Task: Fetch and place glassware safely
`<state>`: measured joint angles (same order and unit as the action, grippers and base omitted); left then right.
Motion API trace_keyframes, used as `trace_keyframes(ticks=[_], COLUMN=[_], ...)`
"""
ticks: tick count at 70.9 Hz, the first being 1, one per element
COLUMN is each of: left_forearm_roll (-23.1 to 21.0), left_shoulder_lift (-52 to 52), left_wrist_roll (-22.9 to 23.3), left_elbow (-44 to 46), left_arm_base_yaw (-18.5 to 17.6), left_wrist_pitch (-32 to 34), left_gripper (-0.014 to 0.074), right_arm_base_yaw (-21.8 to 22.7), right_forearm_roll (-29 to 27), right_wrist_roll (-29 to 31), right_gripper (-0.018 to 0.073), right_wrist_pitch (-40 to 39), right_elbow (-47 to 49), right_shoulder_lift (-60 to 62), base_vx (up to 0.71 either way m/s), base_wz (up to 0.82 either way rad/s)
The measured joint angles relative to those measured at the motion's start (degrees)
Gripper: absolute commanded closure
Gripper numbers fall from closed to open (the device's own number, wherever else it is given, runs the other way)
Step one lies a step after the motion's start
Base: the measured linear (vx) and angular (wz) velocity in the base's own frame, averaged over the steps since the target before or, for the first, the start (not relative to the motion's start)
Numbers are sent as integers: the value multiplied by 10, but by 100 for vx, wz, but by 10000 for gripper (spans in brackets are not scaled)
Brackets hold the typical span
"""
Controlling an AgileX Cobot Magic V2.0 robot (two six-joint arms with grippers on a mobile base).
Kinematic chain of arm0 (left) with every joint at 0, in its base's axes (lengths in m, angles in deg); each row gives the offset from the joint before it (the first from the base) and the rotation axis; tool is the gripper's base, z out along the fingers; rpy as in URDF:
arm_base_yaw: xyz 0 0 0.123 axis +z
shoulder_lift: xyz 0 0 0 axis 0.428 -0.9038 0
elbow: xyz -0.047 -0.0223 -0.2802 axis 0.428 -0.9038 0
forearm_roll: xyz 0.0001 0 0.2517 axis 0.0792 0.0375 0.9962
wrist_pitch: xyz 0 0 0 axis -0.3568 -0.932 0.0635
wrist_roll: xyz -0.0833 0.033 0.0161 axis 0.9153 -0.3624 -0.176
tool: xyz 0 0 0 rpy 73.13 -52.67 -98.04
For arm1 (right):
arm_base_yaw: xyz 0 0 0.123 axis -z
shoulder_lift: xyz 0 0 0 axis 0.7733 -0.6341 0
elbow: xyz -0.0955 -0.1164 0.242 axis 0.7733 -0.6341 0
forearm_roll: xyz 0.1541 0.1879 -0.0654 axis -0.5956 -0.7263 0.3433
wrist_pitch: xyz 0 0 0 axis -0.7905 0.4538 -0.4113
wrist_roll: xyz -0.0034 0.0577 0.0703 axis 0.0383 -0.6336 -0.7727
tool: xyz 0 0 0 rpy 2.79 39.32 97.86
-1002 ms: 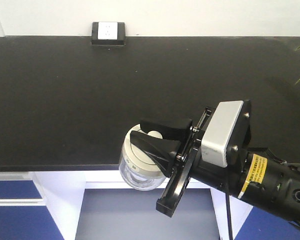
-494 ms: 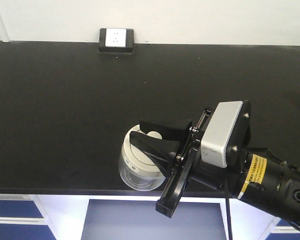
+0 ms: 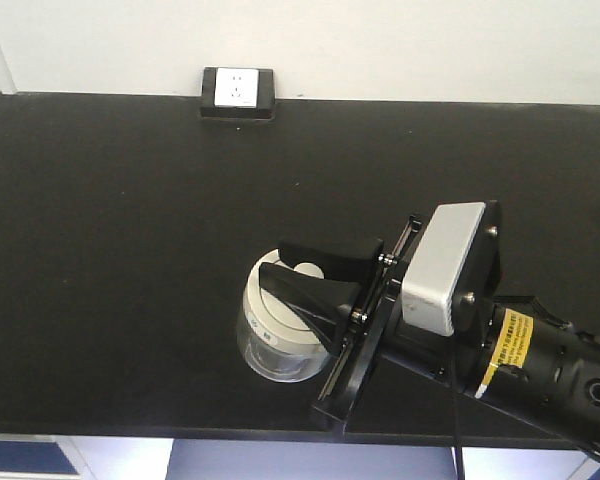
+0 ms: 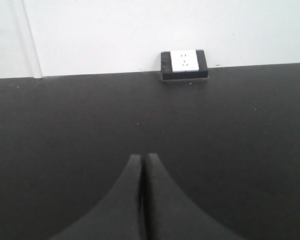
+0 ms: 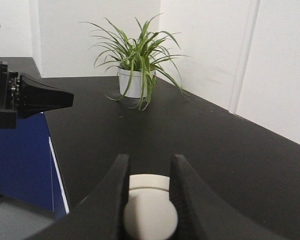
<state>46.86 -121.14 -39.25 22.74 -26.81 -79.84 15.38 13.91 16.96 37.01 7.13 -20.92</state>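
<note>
Jar (image 3: 268,345) moved over counter (image 3: 130,250) | knob (image 3: 308,268) clamped in right end effector (image 3: 280,258)

**Black bench, cream lid**

The countertop (image 3: 130,250) is showing matte black, the jar (image 3: 265,355) clear under a cream-white lid (image 3: 270,310). The right gripper (image 3: 277,260) is looking black, its camera housing (image 3: 442,265) silver-grey (a yellow label (image 3: 507,348) behind it). The plant (image 5: 135,50) is showing green in a white pot (image 5: 130,82).

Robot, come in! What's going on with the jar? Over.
Left gripper shut, empty. Right gripper shut on jar by its knob. Jar over counter. Nothing near; plant far off.
</note>
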Motion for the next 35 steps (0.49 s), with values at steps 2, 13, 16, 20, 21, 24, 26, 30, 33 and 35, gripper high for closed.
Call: trace_keyframes(ticks=[2,13,16,20,21,24,26,30,33,35], left_forearm_roll=[0,0,0,0,0,0,0,0,0,0], left_shoulder_lift=[0,0,0,0,0,0,0,0,0,0], left_wrist_roll=[0,0,0,0,0,0,0,0,0,0], left_elbow=[0,0,0,0,0,0,0,0,0,0], left_arm_base_yaw=[0,0,0,0,0,0,0,0,0,0], left_wrist_pitch=[0,0,0,0,0,0,0,0,0,0], left_gripper=[603,603,603,603,603,603,603,603,603,603], right_arm_base_yaw=[0,0,0,0,0,0,0,0,0,0], right_forearm_roll=[0,0,0,0,0,0,0,0,0,0], right_wrist_roll=[0,0,0,0,0,0,0,0,0,0], right_gripper=[563,563,563,563,563,563,563,563,563,563], right_wrist_pitch=[0,0,0,0,0,0,0,0,0,0], right_elbow=[0,0,0,0,0,0,0,0,0,0], right_shoulder_lift=[0,0,0,0,0,0,0,0,0,0], base_vx=[11,10,10,9,9,9,8,8,8,7], base_wz=[-6,-5,-4,-3,-3,-3,-2,-2,-2,-2])
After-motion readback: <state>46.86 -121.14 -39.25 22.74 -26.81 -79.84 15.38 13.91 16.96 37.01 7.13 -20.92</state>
